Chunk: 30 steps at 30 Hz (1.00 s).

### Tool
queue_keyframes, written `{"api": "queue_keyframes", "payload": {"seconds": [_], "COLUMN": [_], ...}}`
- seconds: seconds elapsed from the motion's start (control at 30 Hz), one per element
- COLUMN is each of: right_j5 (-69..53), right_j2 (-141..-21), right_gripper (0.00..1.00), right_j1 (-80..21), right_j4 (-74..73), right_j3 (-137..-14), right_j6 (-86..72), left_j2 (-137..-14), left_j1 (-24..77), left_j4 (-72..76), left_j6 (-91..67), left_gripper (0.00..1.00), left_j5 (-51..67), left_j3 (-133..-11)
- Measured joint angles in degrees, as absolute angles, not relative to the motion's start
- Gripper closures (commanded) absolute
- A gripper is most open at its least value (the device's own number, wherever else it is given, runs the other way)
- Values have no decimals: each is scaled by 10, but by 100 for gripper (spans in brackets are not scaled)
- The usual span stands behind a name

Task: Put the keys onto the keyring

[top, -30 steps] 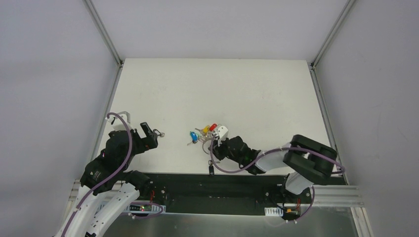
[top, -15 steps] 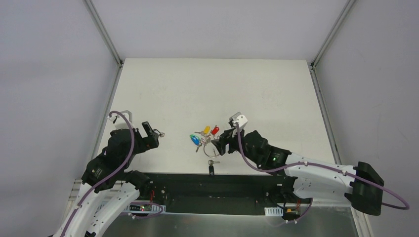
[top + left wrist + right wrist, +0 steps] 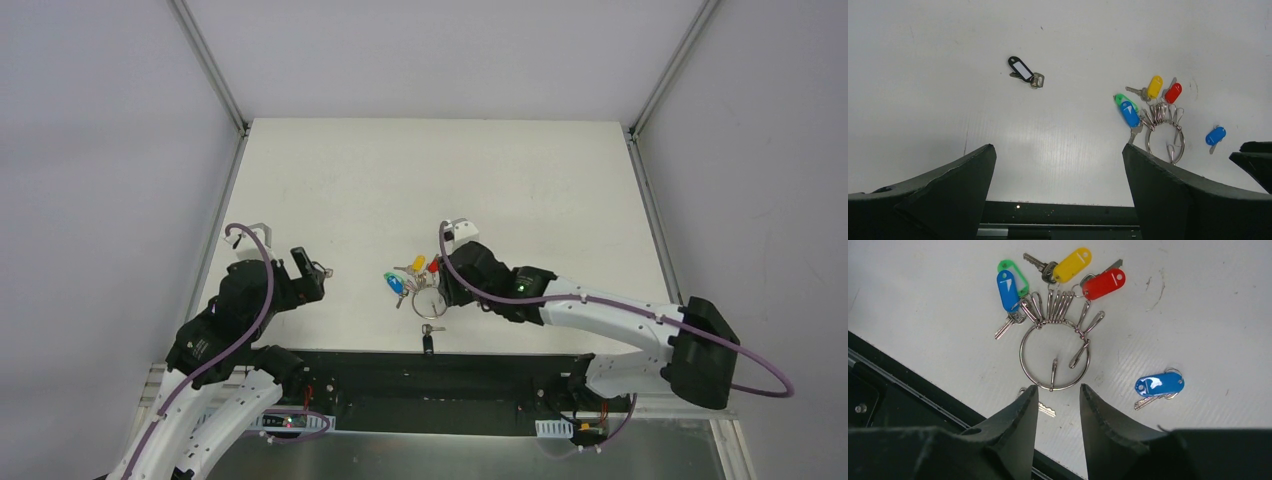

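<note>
1. The left fingers (image 3: 1058,150) gape wide and empty above the surface (image 3: 923,115). The black key (image 3: 1023,70) lies loose ahead of them.
2. The keyring (image 3: 1021,356), mid-surface, carries neither task key, so both are left to add.
3. The right fingers (image 3: 1058,387), partly open, hover well above the table by the ring and grasp nothing. The unattached blue key (image 3: 1159,385) lies below them.

**Left arm parked wide open; right arm at the keyring**

Left arm (image 3: 215,330) is folded at the elbow, well apart from the keyring (image 3: 428,302) on its left side. Left gripper (image 3: 1058,148) faces toward the ring, jaws spread wide, nothing in them. Right arm (image 3: 610,310) reaches in from the ring's right side, forearm stretched out. Right gripper (image 3: 1059,386) has its tips well above the table by the ring, jaws parted by a narrow gap, nothing gripped.
</note>
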State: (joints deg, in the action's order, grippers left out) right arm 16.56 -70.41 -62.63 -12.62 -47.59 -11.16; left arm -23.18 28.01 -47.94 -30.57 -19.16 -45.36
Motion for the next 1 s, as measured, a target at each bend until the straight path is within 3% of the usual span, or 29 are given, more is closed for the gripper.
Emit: {"api": "queue_keyframes", "payload": {"seconds": [0.4, 1.0], "right_j5": [171, 156], "right_j2": [-882, -949], "right_gripper": [74, 74], "right_j1": [-596, -582], "right_j4": [-199, -187], "right_j3": [-550, -557], "right_j6": [-315, -428], "left_j2": [-221, -220], "left_j1": [280, 280], "left_j4": [-478, -473], "left_j6": [-304, -295], "left_gripper": [1, 1], "left_j5": [-165, -138], "left_j3": [-451, -451]}}
